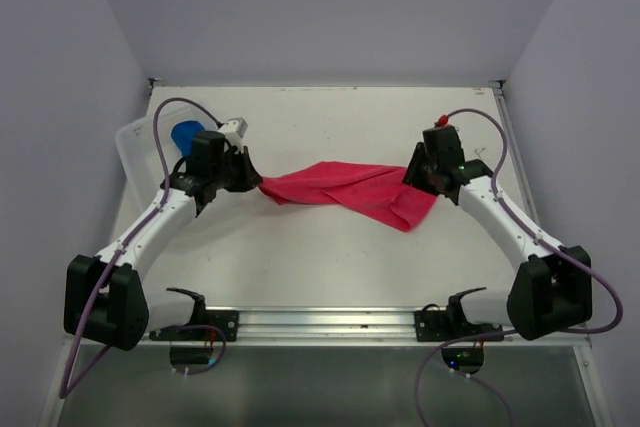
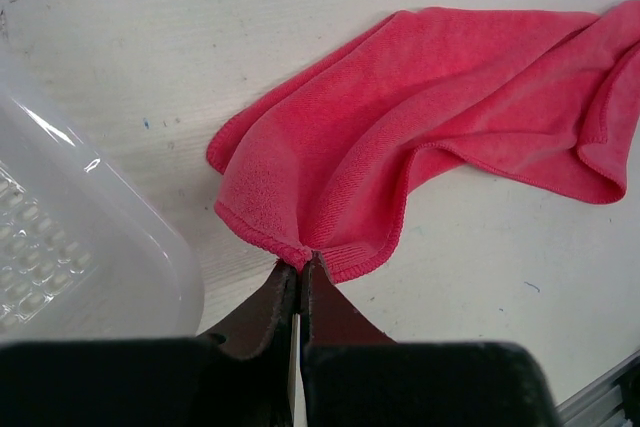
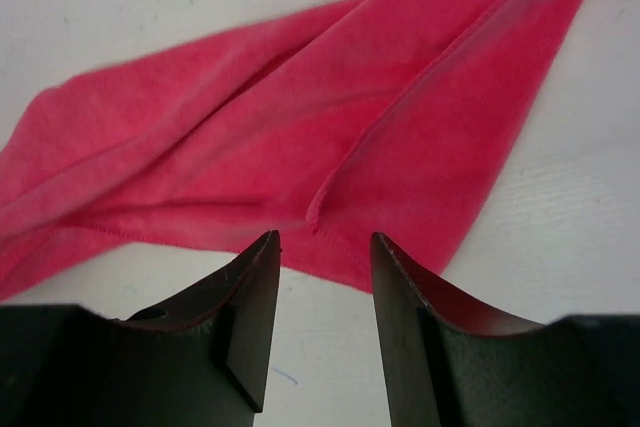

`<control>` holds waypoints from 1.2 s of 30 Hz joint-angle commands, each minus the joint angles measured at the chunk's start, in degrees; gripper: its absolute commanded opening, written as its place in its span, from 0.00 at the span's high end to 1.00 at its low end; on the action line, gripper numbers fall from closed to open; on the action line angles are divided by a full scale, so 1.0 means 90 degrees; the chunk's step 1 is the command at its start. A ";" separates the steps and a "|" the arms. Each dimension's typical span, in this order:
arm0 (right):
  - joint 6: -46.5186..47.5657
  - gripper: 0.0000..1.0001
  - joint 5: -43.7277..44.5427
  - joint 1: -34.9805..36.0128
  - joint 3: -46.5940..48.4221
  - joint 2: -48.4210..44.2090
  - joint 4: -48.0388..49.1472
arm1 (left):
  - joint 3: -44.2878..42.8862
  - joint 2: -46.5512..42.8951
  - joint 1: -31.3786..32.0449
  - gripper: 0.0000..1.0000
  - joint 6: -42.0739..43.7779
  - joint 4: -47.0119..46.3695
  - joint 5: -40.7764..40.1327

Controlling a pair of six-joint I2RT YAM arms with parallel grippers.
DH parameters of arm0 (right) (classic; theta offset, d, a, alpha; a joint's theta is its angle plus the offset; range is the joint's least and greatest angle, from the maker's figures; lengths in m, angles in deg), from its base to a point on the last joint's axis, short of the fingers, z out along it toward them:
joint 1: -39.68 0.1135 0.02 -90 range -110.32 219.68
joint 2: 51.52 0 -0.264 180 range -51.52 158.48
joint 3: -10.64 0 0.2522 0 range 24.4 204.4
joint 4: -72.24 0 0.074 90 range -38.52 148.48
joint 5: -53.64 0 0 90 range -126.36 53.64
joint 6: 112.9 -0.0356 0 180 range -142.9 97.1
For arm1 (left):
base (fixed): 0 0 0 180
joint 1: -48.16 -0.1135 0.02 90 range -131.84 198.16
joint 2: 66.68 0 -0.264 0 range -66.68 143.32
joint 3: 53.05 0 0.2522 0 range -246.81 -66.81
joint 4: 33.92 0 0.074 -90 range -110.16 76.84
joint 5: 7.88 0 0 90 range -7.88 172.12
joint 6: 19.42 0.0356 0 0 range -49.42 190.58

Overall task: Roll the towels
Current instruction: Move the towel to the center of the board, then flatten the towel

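White worktop (image 1: 330,267): left gripper (image 2: 300,269) pinches a corner of the pink towel (image 1: 345,187); right gripper (image 3: 325,240) jaws apart (holding nothing). One-sided pulling could bunch the cloth.

The left arm (image 1: 150,232) and right arm (image 1: 505,217) have white links, black joints and bases, each trailing a purple cable (image 1: 156,132)
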 commanded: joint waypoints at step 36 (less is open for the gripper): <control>-0.1176 0.82 0.0902 0.1127 0.0059 0.1965 0.0599 | 0.0158 -0.0362 -0.0012 1.00 0.0277 -0.0335 0.0376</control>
